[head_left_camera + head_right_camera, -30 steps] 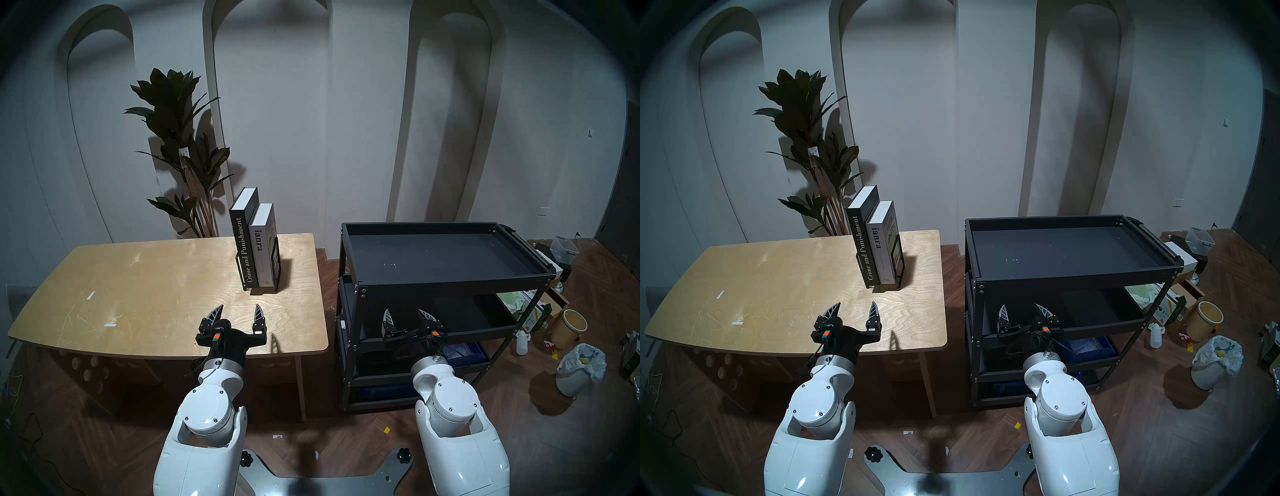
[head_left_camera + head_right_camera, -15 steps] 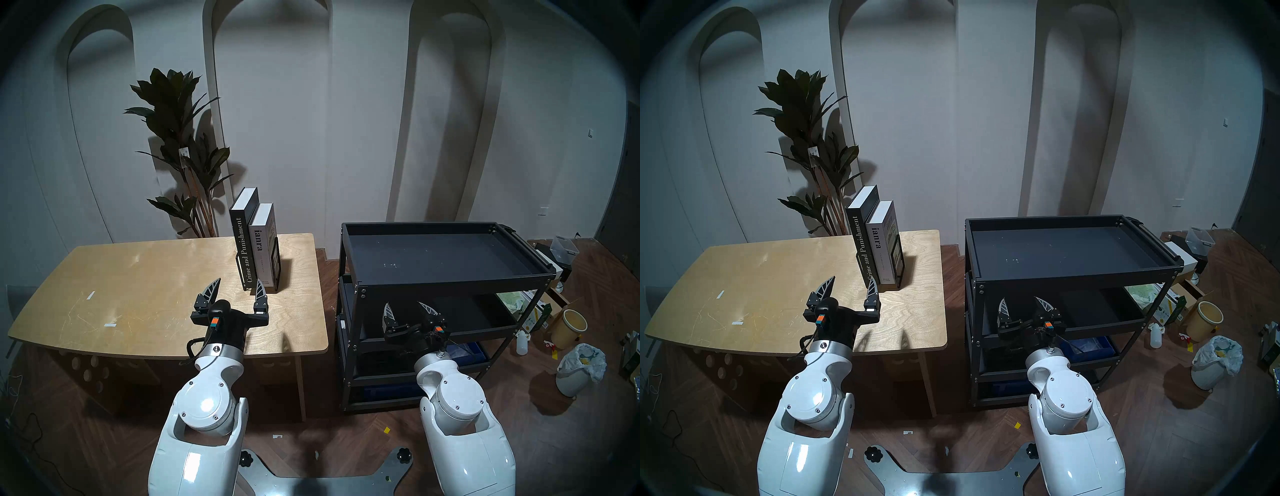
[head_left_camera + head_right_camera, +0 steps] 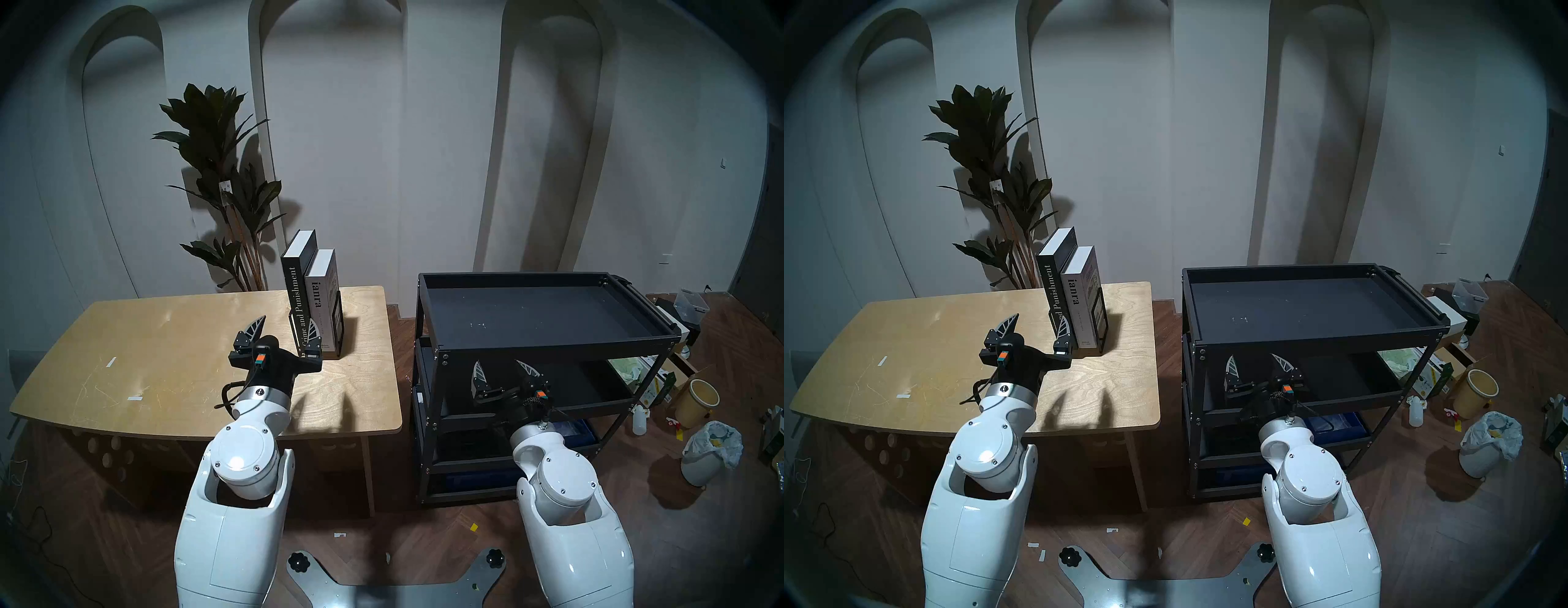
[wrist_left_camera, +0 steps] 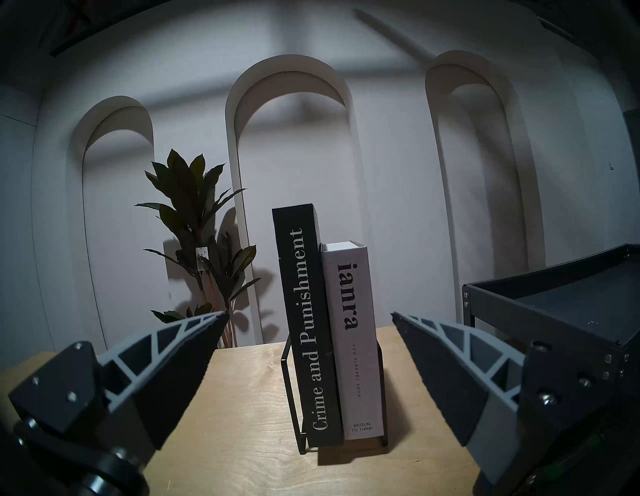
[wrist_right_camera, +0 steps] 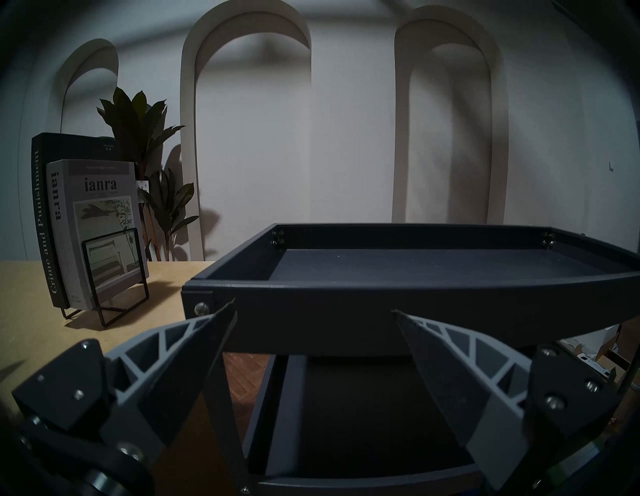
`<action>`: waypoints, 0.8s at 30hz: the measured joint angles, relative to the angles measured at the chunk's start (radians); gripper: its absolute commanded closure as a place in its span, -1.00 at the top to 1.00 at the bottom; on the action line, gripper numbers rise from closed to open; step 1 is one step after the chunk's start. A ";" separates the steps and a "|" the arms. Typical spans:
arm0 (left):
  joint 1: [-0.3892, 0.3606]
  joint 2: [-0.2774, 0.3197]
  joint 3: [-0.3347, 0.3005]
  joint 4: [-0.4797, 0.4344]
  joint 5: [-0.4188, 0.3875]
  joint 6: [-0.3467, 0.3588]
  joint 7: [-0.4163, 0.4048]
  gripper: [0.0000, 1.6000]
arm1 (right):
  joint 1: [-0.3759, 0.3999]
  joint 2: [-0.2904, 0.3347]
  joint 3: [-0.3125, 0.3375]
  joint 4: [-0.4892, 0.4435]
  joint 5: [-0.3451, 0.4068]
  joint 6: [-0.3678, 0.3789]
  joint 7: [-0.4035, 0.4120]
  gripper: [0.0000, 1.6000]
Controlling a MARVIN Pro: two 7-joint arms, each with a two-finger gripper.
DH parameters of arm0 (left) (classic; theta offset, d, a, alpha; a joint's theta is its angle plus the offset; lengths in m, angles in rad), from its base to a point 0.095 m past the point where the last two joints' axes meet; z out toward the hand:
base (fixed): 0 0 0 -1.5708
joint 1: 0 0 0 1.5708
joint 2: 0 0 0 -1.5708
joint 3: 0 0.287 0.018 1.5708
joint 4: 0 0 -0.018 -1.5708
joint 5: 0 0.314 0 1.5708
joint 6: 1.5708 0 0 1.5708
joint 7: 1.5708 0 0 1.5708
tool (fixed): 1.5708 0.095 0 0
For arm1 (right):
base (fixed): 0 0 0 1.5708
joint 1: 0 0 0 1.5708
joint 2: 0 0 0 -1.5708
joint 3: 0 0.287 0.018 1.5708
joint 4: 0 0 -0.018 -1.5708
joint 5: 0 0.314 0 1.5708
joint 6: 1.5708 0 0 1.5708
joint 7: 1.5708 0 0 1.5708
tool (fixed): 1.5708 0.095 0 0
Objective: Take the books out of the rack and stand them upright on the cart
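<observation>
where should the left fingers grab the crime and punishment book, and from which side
Probably the upper half of the Crime and Punishment book, from the spine side facing the robot. It stands upright, taller than the ianra book, so its top is free on both faces; lower down the wire rack and its neighbour crowd it. The left gripper is open.

Two books (image 3: 309, 297) — one rack (image 3: 337, 335), one cart (image 3: 551, 344), one table (image 3: 169, 361), one plant (image 3: 220, 178).
</observation>
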 measured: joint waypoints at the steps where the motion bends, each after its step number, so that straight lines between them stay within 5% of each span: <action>1: -0.006 0.000 -0.001 0.002 -0.003 0.004 -0.003 1.00 | 0.003 0.002 0.002 -0.004 -0.001 0.000 0.000 1.00; 15: -0.139 -0.006 -0.028 0.051 -0.071 0.112 -0.030 1.00 | 0.072 0.039 0.069 -0.027 0.086 0.023 0.075 1.00; 24: -0.222 -0.015 -0.014 0.086 -0.032 0.173 0.027 1.00 | 0.086 0.046 0.076 -0.012 0.109 0.015 0.097 1.00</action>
